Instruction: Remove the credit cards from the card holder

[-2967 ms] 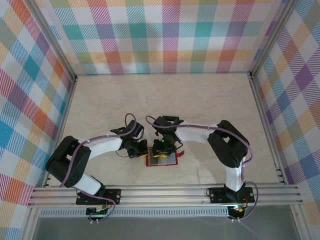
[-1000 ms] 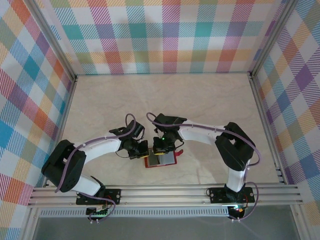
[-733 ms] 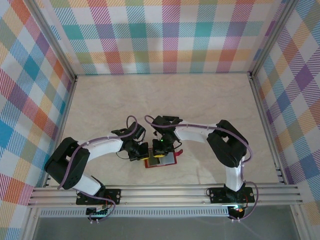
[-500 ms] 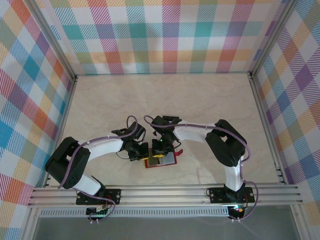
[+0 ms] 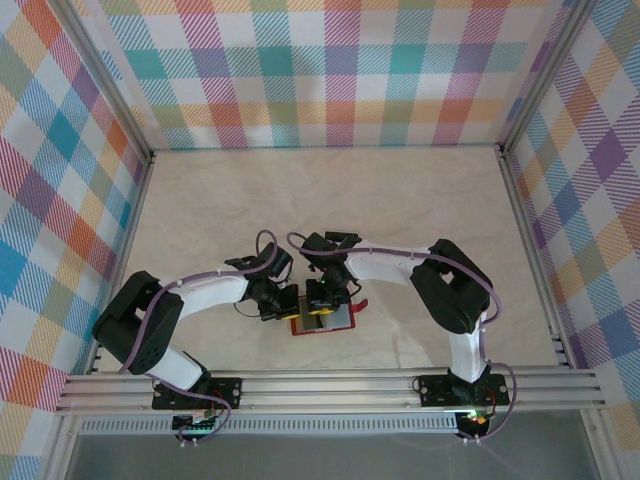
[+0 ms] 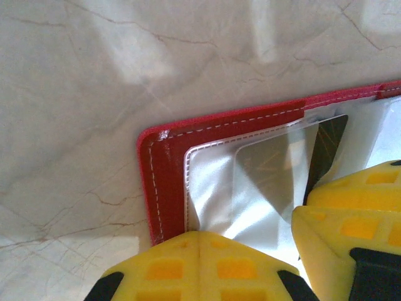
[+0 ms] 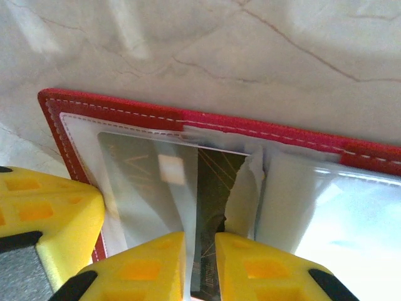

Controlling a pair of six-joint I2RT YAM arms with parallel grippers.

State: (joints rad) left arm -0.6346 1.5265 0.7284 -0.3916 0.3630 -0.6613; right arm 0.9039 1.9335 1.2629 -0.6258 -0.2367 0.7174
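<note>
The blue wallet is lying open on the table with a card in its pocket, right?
Not blue: the wallet is red, as the right wrist view shows. It does lie open on the table with a card in its pocket.

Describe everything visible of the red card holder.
The flat red leather-look card holder with white stitching lies open on the marbled table, clear plastic pockets up. One pocket holds a grey card with a dark band. The shut left pincer rests at its pocket edge; the right pincer, slightly parted, sits over the card.
</note>
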